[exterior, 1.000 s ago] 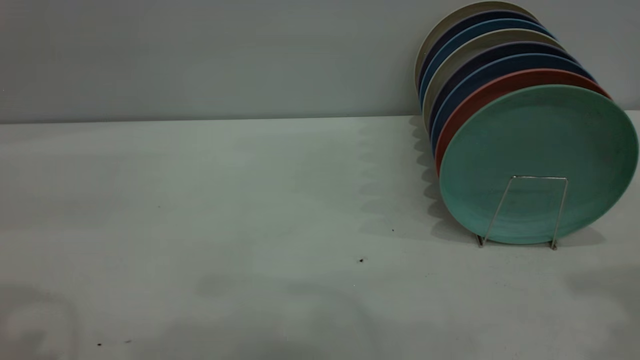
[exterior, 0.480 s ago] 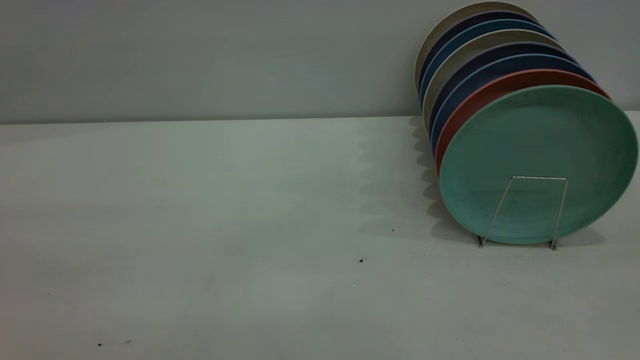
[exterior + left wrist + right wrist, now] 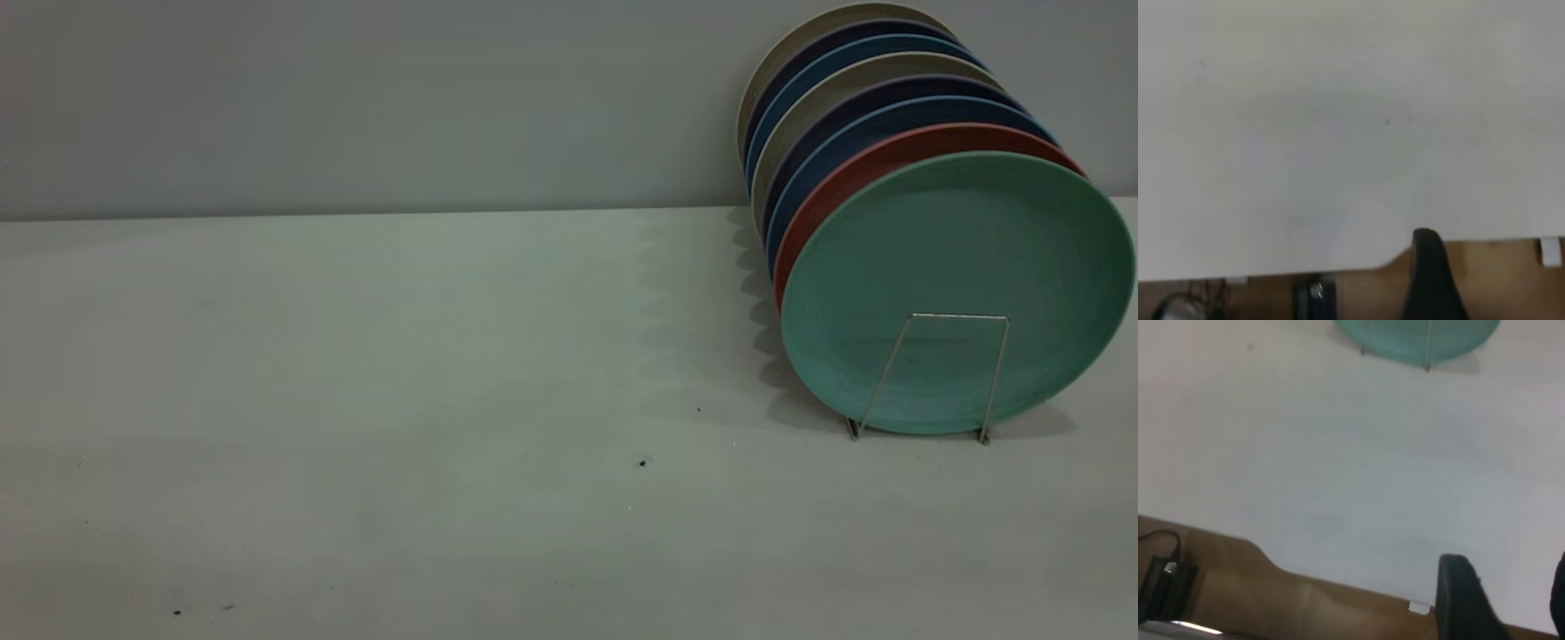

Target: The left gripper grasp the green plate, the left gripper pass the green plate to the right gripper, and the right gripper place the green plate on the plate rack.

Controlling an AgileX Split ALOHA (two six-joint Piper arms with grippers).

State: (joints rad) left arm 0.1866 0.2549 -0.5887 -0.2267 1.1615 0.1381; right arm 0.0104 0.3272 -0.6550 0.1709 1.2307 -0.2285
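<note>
- Already racked, the green plate (image 3: 956, 267) is being left well beyond the right gripper's (image 3: 1508, 573) seemingly parted, empty fingers (image 3: 1458, 593).
- The left gripper is open.
- Arm shadows are being withdrawn; task likely done.

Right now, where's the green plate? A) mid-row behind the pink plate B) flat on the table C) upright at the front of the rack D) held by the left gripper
C: the green plate stands on edge in the plate rack, behind its frontmost wire loop and ahead of the salmon-pink plate; no gripper touches it in the exterior view.
</note>
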